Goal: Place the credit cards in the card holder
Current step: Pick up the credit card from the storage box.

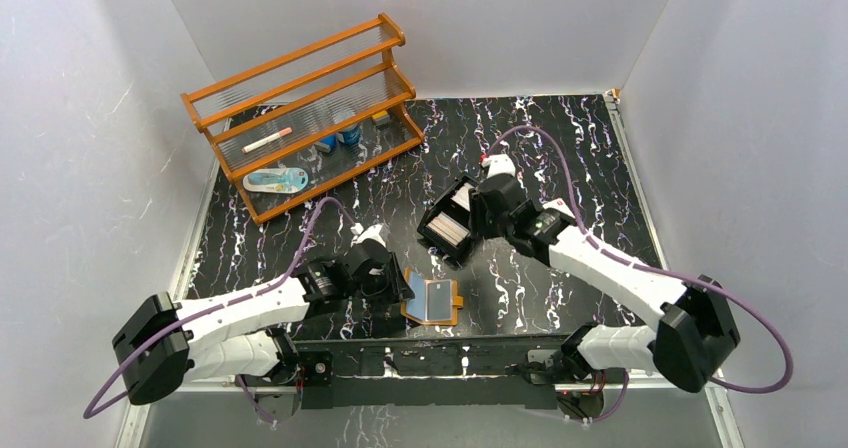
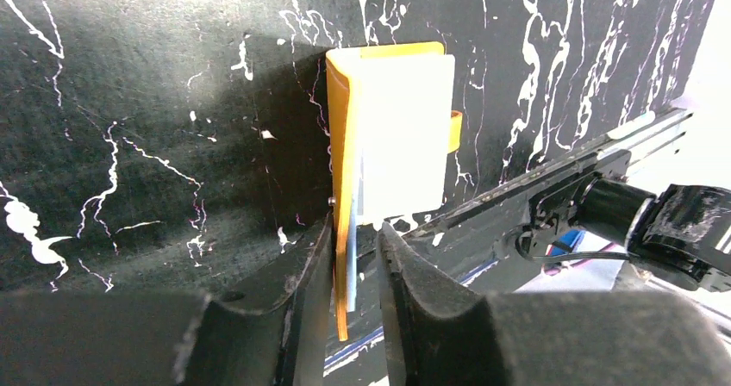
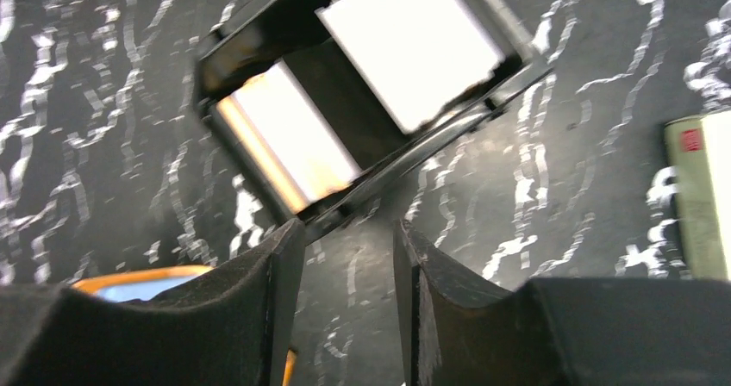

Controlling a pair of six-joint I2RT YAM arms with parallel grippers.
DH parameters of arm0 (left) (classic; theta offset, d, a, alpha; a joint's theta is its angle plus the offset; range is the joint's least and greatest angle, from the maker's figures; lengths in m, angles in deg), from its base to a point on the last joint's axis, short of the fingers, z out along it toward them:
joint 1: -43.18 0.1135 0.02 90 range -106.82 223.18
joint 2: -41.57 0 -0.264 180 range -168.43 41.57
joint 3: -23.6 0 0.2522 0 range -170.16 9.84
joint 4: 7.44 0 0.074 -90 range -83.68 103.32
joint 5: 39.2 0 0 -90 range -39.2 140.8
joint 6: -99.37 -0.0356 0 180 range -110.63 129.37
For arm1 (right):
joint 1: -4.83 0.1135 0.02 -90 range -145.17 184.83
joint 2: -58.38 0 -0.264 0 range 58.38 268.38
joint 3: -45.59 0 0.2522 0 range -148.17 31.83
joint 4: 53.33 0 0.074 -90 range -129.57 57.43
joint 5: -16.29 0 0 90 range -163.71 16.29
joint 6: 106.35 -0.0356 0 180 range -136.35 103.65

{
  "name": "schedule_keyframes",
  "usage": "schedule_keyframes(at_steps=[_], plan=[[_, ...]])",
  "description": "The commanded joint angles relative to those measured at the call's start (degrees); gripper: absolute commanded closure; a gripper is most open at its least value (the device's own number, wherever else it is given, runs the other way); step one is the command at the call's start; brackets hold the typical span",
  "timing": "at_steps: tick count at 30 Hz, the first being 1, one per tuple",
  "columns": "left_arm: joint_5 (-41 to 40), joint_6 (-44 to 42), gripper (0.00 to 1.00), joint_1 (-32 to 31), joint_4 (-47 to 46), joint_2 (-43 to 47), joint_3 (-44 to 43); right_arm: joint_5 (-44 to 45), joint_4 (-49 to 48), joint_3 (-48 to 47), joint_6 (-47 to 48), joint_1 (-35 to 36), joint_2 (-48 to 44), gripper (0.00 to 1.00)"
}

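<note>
The orange-tan card holder (image 1: 431,301) lies open near the table's front edge, clear sleeves up. In the left wrist view its orange cover (image 2: 343,145) stands edge-on, with a pale sleeve (image 2: 405,136) beside it. My left gripper (image 2: 356,231) is narrowly open around that cover; the left finger (image 2: 302,283) touches it and a gap shows on the right side. The credit cards sit as a white stack (image 3: 412,46) and a tan-edged stack (image 3: 289,136) in a black tray (image 1: 447,223). My right gripper (image 3: 345,239) is open and empty just short of the tray.
A cream box with a red mark (image 3: 698,192) lies on the table right of the tray. An orange rack (image 1: 310,118) with small items stands at the back left. Grey walls close in the left, back and right sides.
</note>
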Motion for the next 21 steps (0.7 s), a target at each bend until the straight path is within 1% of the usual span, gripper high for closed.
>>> schedule_keyframes(at_steps=[1,4,7,10,13,17,21], plan=[[0.5,0.8,0.75,1.2,-1.6,2.8,1.1,-2.2,-1.5,-6.2,11.7,-5.0,4.7,0.47],[0.8,0.5,0.73,1.4,-2.4,2.9,1.8,-2.0,-1.8,-9.4,15.9,-6.5,9.0,0.46],[0.8,-0.2,0.73,1.7,-1.6,2.2,1.5,-0.5,-3.2,-11.5,19.6,-6.8,12.5,0.47],[0.5,-0.9,0.73,1.9,-0.4,1.6,1.2,-1.0,-4.6,-13.4,23.4,-7.3,16.4,0.48],[0.2,-1.1,0.76,2.0,0.2,2.3,1.5,-1.2,-3.1,-16.4,26.1,-7.3,20.5,0.47],[-0.3,-1.3,0.80,2.2,0.5,3.9,2.4,-2.2,-3.8,-17.2,28.8,-7.4,24.1,0.46],[-0.2,-1.2,0.81,2.4,-0.3,4.9,4.0,-2.5,-4.0,-17.8,30.4,-7.3,26.3,0.45]])
